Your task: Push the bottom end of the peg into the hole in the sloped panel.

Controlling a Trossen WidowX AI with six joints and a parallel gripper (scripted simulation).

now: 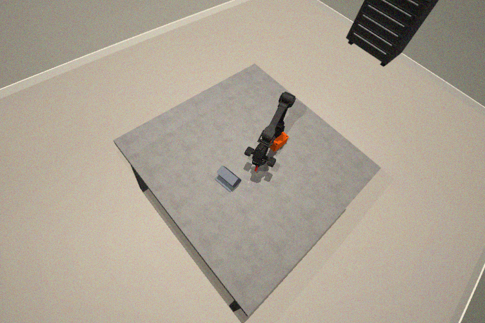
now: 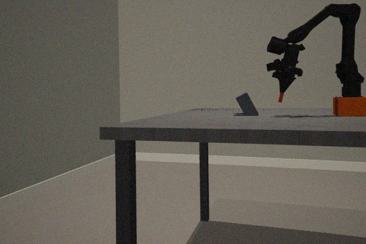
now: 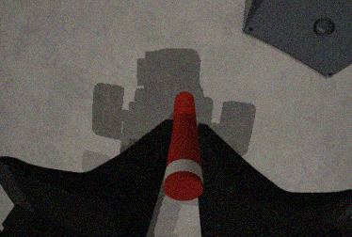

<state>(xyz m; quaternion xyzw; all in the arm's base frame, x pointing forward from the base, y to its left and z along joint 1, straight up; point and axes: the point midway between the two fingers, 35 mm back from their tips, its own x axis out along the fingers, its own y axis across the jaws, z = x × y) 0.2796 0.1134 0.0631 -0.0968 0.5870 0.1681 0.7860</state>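
My gripper [image 2: 281,92] [image 3: 184,129] is shut on the red peg [image 1: 256,168] [image 2: 281,97] [image 3: 184,138]. The peg is round, with a pale band near its top end. It hangs above the table, and in the exterior view it is slightly tilted, its lower end leaning left, toward the panel. The grey sloped panel [image 1: 229,176] [image 2: 247,104] [image 3: 294,21] stands apart from the peg, at the upper right in the wrist view. Its one round hole [image 3: 324,26] shows in the face there; the inside of the hole is dark.
The grey table [image 1: 182,129] [image 2: 183,133] carries the panel and the arm. The arm's orange base [image 1: 278,142] [image 2: 349,106] stands behind the gripper. The gripper's shadow [image 3: 171,70] falls on the table. A black drawer cabinet [image 1: 394,15] stands on the floor away from the table.
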